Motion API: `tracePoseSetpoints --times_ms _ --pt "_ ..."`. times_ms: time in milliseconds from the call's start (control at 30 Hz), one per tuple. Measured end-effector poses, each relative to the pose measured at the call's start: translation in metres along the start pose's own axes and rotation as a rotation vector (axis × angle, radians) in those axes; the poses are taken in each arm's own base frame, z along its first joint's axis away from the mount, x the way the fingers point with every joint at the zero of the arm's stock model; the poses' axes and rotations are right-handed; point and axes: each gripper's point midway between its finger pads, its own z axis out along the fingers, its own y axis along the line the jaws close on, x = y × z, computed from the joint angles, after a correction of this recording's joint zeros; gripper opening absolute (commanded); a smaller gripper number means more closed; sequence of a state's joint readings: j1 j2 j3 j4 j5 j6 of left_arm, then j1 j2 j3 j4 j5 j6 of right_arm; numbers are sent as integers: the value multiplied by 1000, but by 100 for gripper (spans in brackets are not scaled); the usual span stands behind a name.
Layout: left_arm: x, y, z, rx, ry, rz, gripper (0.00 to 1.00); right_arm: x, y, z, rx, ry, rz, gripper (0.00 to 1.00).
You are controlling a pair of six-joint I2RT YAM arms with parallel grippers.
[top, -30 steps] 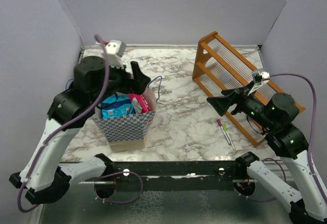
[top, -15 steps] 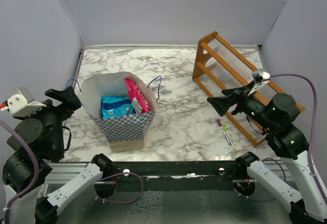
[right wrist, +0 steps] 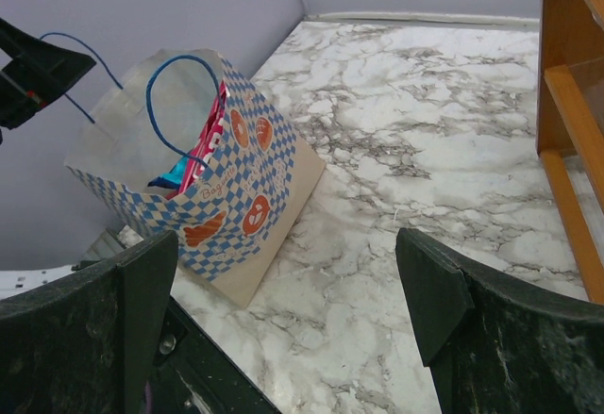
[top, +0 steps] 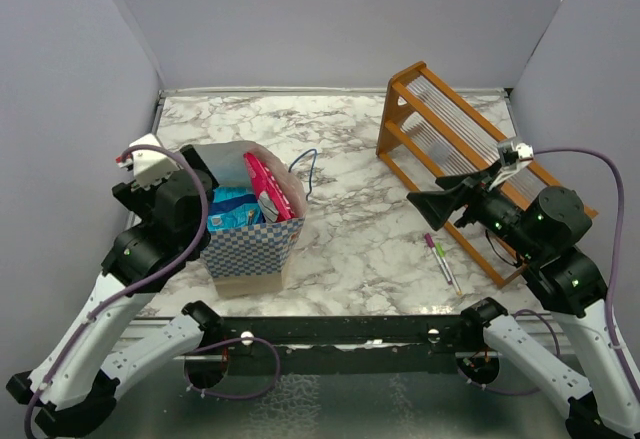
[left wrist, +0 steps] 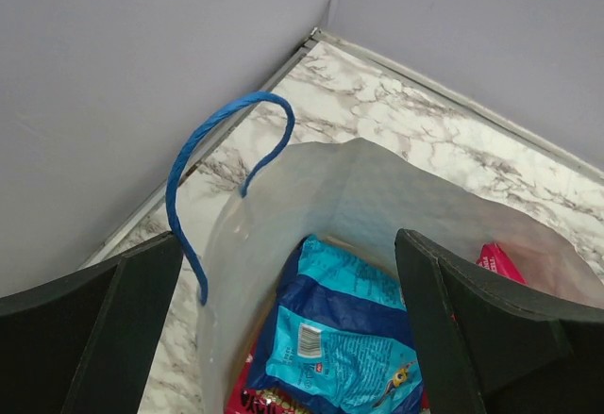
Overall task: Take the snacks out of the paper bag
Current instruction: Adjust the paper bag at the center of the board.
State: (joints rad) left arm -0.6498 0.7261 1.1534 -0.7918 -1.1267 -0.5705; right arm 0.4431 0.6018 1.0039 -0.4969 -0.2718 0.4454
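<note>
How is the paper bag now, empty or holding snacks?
Holding snacks: the paper bag stands open, with a blue packet and a pink packet inside.

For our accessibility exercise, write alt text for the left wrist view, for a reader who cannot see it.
An open paper bag seen from above holds a blue packet and a pink packet at its right. A blue cord handle arches over the bag's left rim. Open jaws frame the view at both bottom corners, with marble table and grey walls behind.

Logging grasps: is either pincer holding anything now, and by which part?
Nothing is held. The left pincer is open by the blue-and-white checkered paper bag; the right pincer is open over the marble tabletop.
</note>
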Motion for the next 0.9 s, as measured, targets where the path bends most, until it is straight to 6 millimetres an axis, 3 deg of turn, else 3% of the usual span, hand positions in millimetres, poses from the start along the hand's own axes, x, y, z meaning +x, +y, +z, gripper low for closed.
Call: tracePoseSetpoints --times_ms 167,300,367,633,800,900 --pt "20 -5 7 -18 17 25 96 -1 1 -2 -1 -4 5 99" --pt "27 5 8 -40 -5 9 60 -2 2 -4 -5 -12 5 99" --pt "27 11 8 -66 -28 -6 54 -2 3 -4 -5 -10 11 99" --pt "43 32 16 -153 -135 -5 52 3 5 2 -25 18 39 99" --pt "30 31 19 -187 -176 -18 53 3 7 2 -34 22 43 99" --pt "24 33 25 -224 -190 -5 46 3 8 2 -36 22 48 99"
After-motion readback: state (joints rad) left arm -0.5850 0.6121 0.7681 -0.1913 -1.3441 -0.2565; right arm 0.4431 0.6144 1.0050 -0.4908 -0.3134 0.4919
